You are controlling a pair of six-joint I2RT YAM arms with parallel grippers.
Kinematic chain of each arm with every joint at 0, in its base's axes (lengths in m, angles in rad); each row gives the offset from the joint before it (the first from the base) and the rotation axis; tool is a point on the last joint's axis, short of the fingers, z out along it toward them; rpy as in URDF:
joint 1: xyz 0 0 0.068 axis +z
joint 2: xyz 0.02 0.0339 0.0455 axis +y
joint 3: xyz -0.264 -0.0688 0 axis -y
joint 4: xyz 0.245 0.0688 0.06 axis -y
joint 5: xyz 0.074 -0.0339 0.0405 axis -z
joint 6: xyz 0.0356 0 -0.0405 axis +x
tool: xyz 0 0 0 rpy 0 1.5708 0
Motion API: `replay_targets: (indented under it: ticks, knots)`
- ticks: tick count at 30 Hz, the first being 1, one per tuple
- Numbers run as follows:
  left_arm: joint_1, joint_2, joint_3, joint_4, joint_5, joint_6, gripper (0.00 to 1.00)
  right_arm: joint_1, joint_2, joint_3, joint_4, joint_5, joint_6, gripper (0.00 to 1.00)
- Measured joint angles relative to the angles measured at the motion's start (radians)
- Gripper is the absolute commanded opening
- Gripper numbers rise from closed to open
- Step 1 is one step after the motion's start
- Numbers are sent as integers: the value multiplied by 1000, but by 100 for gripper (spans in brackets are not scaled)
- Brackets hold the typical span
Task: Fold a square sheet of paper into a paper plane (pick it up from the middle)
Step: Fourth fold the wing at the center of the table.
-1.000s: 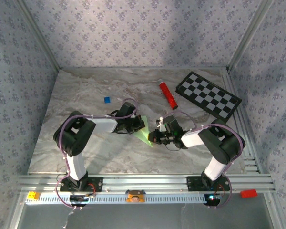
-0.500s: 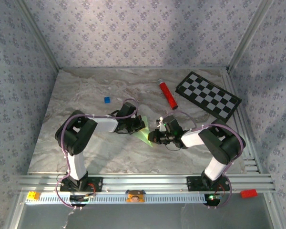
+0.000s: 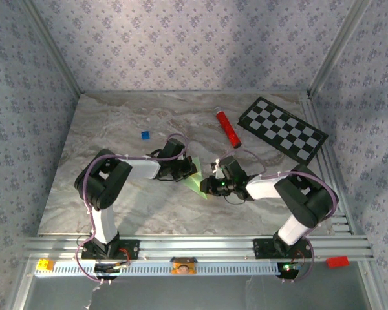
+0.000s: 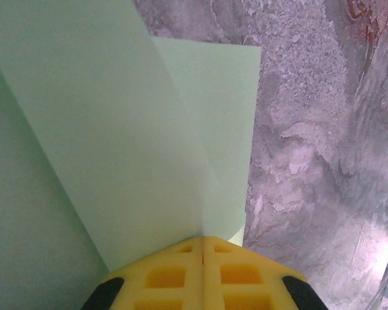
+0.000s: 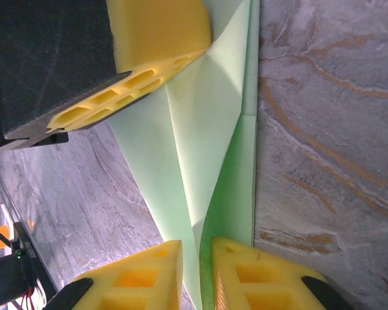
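A: Moved since a second ago?
B: Swung the right arm (image 3: pixel 304 197) out at the elbow, toward the lower right of the top view. Parted the right end effector (image 5: pixel 197 245) by a crack.
A: Largest first, then?
B: Marbled table (image 3: pixel 116 123) across the middle of the top view. Black-and-white checkerboard (image 3: pixel 282 129) at upper right, flat and skewed.
A: And the square sheet of paper (image 3: pixel 195 181)?
B: Centre of the top view, pale green, partly folded, between the two end effectors. In the right wrist view, one layer against the table, another raised and creased.
A: Gripped how?
B: Clamped by the left end effector (image 4: pixel 202 242), pads (image 4: pixel 181 255) pressed together on the sheet. At the right end effector, slightly open, folded edge standing in the gap.
A: Smaller things?
B: Red tube (image 3: pixel 227 128) just left of the checkerboard, not touching. Tiny blue square (image 3: pixel 144 135) upper left of centre, well apart from the sheet.
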State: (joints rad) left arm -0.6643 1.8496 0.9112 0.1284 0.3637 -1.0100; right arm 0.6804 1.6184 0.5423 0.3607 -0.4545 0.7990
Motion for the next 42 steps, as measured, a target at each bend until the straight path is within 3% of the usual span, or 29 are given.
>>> replay_targets:
  ticks: [7, 18, 26, 36, 42]
  knots:
    - [0, 0, 0, 0, 0, 0, 2, 3, -10, -10, -18, 15, -11, 11]
    - [0, 4, 0, 5, 3, 0, 2, 3, -50, -40, -31, 13, -13, 16]
    - [0, 4, 0, 7, 5, 0, 2, 2, -54, -51, -37, 13, -25, 8]
    - [0, 4, 0, 7, 6, 0, 1, 0, -64, -59, -39, 2, -25, 11]
    - [0, 4, 0, 7, 7, 0, 1, 0, -97, -80, -74, -10, -25, 8]
